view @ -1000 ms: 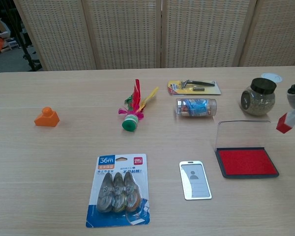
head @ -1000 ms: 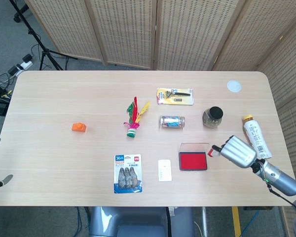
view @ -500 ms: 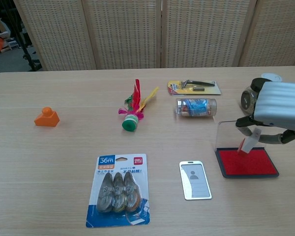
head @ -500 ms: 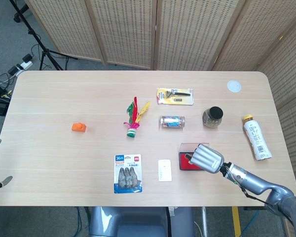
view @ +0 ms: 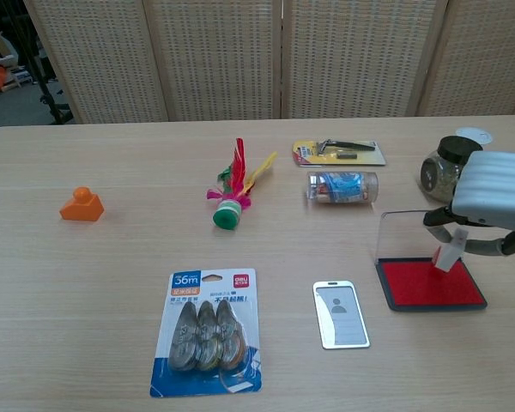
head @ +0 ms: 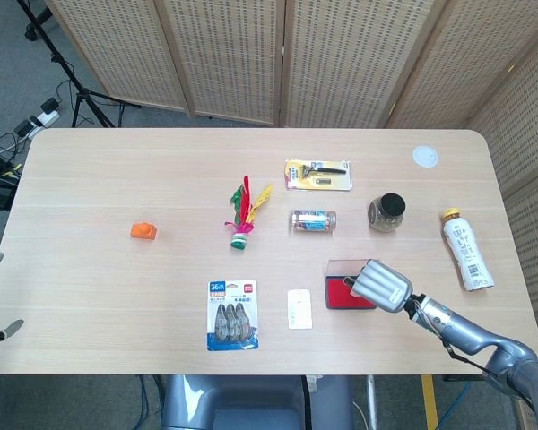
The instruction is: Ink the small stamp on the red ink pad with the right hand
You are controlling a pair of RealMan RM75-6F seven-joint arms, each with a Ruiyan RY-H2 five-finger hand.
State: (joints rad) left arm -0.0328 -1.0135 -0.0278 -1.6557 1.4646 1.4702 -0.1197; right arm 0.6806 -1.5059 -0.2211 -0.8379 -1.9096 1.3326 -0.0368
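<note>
The red ink pad (view: pixel 429 284) lies open at the right front of the table, its clear lid (view: pixel 408 233) standing up behind it. My right hand (view: pixel 495 193) hovers over the pad and pinches the small stamp (view: pixel 447 255), whose lower end is just above the red surface. In the head view the right hand (head: pixel 382 285) covers only the right part of the ink pad (head: pixel 339 295), and the stamp is hidden there. My left hand shows only at the left edge of the head view.
A dark-lidded jar (view: pixel 447 168) stands just behind the right hand. A white card holder (view: pixel 341 314) lies left of the pad. A bottle (head: pixel 465 250) lies at the right edge. Further left are a clip pack (view: pixel 206 331), a shuttlecock (view: pixel 233 196) and an orange block (view: pixel 81 206).
My right hand came in from the right with the stamp and lowered it towards the ink pad; since half a second ago it has shifted slightly right over the pad.
</note>
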